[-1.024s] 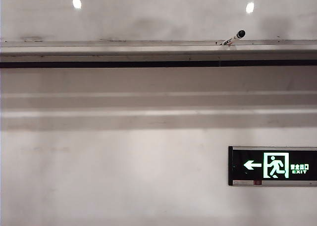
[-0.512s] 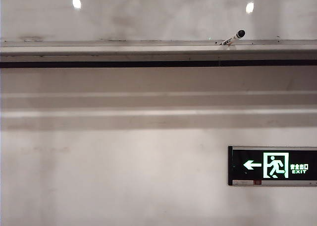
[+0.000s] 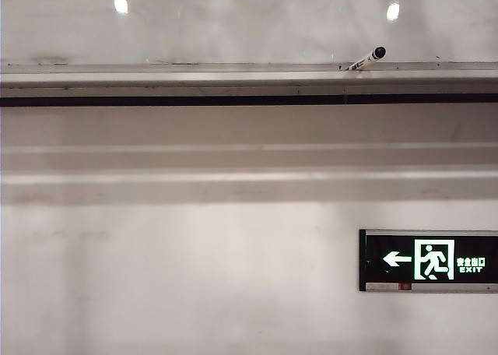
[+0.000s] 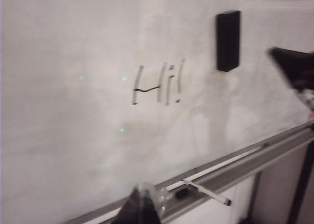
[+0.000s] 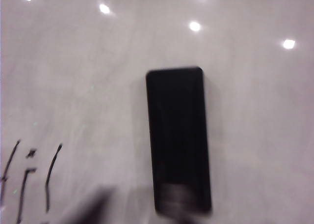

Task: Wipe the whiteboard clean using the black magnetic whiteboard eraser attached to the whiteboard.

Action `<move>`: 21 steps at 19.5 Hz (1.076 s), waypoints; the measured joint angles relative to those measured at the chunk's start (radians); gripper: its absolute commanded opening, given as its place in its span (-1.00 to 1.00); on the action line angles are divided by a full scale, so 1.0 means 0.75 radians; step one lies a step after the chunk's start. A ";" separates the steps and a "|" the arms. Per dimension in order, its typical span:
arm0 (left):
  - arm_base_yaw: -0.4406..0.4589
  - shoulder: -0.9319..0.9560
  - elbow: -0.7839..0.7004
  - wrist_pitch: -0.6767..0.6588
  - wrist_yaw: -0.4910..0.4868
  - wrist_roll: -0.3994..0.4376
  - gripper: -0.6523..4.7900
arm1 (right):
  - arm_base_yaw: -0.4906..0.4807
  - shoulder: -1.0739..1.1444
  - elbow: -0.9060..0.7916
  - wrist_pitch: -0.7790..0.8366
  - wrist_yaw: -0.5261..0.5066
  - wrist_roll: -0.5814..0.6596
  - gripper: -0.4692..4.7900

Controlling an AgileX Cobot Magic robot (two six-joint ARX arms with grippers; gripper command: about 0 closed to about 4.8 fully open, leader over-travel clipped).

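Observation:
The whiteboard (image 4: 73, 111) carries a black handwritten "Hi!" (image 4: 158, 84). The black eraser (image 4: 228, 40) clings upright to the board beside the writing. My left gripper (image 4: 142, 207) hangs low in front of the board near the ledge, its fingers pressed together and empty. My right gripper (image 4: 294, 69) comes in from the side, just short of the eraser. In the right wrist view the eraser (image 5: 179, 138) fills the middle. There my right gripper (image 5: 137, 207) is blurred, its two fingers apart: one lies over the eraser's near end and the other is off its side. Neither arm shows in the exterior view.
A long silver ledge (image 4: 274, 150) runs under the board with a white marker (image 4: 206, 192) lying in it. The exterior view shows the board's lower strip (image 3: 249, 28), the ledge (image 3: 233, 79), a black-capped marker (image 3: 367, 59) and a lit exit sign (image 3: 428, 260) on the wall below.
Faint dark reflections on the glossy board have drifted and faded. The marker, ledge and exit sign have not moved.

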 measured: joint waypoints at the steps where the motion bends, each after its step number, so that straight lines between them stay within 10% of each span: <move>1: -0.026 0.009 0.000 -0.006 -0.027 0.002 -0.78 | 0.000 0.026 0.017 0.025 -0.006 -0.020 0.64; 6: -0.206 0.032 -0.001 -0.038 -0.272 0.132 -0.78 | -0.001 0.173 0.116 0.192 -0.055 -0.122 0.63; 21: -0.233 0.049 -0.001 -0.014 -0.287 0.145 -0.78 | -0.077 0.478 0.451 0.333 -0.055 -0.153 0.71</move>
